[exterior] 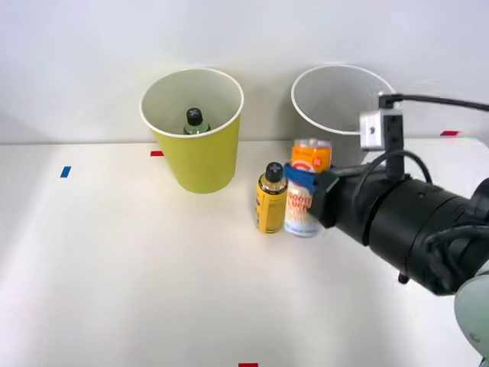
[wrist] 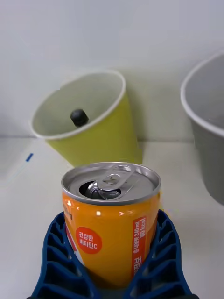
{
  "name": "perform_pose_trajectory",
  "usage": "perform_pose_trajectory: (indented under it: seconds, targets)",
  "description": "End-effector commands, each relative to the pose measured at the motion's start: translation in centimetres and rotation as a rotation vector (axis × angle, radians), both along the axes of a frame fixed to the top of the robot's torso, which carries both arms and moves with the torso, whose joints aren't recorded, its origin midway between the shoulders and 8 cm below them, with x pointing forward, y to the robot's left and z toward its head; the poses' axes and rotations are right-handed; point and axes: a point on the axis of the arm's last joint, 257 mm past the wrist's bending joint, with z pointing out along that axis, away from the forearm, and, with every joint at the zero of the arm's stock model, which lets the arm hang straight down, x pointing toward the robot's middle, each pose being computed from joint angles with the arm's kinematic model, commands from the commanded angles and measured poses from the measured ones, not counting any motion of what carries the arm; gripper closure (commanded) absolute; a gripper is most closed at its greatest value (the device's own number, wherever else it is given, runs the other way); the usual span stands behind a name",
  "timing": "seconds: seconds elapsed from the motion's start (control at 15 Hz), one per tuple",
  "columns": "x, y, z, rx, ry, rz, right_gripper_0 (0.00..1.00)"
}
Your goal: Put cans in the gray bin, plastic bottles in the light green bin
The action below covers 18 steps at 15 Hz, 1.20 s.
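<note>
the right gripper (wrist: 114, 273) is clamped on the orange drink can (exterior: 306, 195), held up off the table (exterior: 114, 290), where a yellow bottle (exterior: 270, 199) stands; swing it over the gray bin (exterior: 336, 99)

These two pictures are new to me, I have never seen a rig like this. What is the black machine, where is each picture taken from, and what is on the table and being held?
The black machine is a robot's right arm reaching in over a white table. One picture comes from a camera above the arms, looking forward and down. The other comes from a camera on that arm's wrist, so you see its own hand up close, with blue ribbed fingers.

That hand is closed around an orange and white drink can, which is held up off the table with its tab end up. On the table stands a small yellow bottle with a black cap. Behind them are two round bins: a yellow-green bin with a small dark-capped bottle already inside, and a gray bin.
</note>
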Motion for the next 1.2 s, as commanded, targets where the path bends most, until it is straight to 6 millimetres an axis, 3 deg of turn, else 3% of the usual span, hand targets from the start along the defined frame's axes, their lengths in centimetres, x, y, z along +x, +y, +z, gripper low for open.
perform_pose_trajectory:
  seconds: [0.07,0.2,0.53,0.73,1.0,1.2]
  targets:
    - [1.7,-1.4,6.1,0.036,-0.149,-0.030,1.00]
    - [3.6,-2.6,10.1,0.077,-0.252,-0.068,1.00]
    - [10.4,-6.1,14.2,0.130,-0.329,-0.169,1.00]
    - [14.4,-8.0,14.7,0.104,-0.304,-0.245,1.00]
    - [19.9,-8.9,14.7,0.116,-0.295,-0.309,1.00]
    - [22.7,-9.4,12.8,0.105,-0.318,-0.355,1.00]
